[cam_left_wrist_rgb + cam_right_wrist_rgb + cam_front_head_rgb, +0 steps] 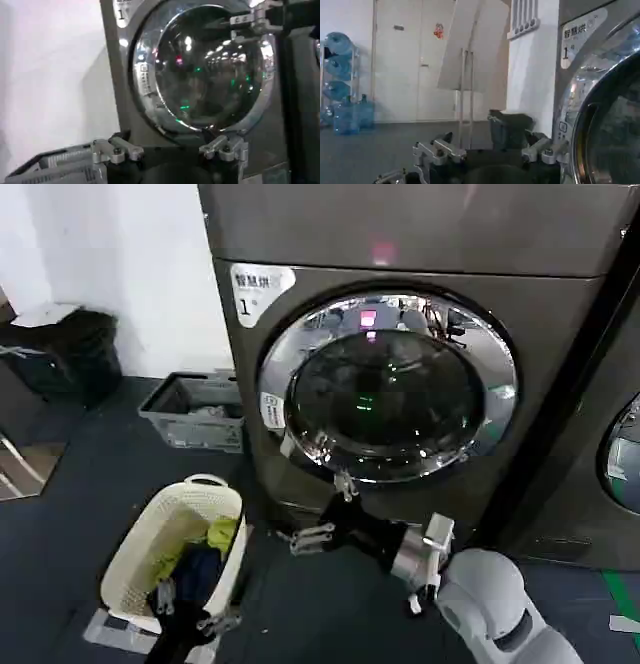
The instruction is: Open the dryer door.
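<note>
Hovering open, right end effector (322, 511) just below closed dryer door (388, 387); left end effector (190, 609) open, low.

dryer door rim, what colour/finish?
Shiny chrome silver around dark tinted glass; the dryer door shows it best in the head view.

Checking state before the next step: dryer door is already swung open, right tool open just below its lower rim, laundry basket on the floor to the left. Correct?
Not quite. The dryer door is shut, flush against the dryer, as the head view shows. The rest holds: the right tool is open just below the door's lower rim, and the laundry basket stands on the floor to the left.
</note>
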